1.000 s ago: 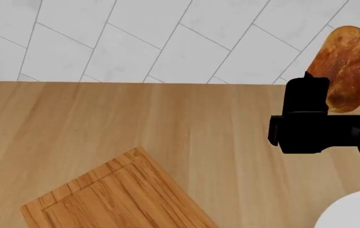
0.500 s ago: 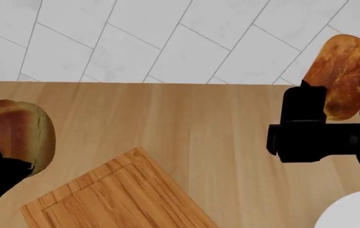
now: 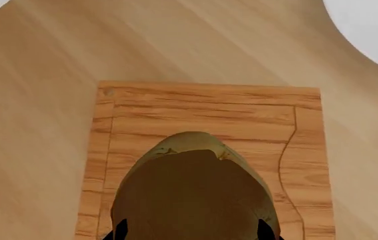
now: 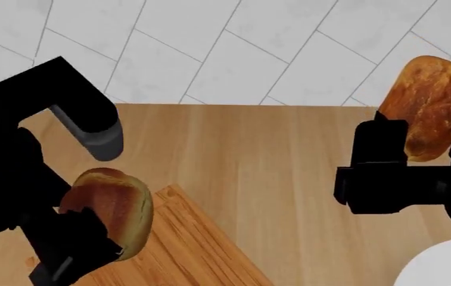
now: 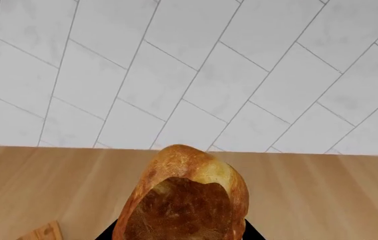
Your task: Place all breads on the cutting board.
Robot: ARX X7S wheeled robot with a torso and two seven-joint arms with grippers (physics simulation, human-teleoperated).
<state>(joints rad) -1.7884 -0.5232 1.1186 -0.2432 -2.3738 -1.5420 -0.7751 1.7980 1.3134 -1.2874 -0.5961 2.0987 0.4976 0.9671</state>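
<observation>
over the cutting board: left gripper clamped on oval loaf | right gripper clamped on reddish loaf

Left gripper and right gripper raised; both jaws clamped

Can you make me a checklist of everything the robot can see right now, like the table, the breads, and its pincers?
Surface: pale wooden countertop.
Job's things: cutting board bare; oval bread held above it; reddish loaf held up off the counter.
Clutter: white rounded object at the counter's edge.
Pincers: left pincer shut on the oval bread; right pincer shut on the reddish loaf.
Cables: nothing seen.
Surroundings: white tiled wall.
</observation>
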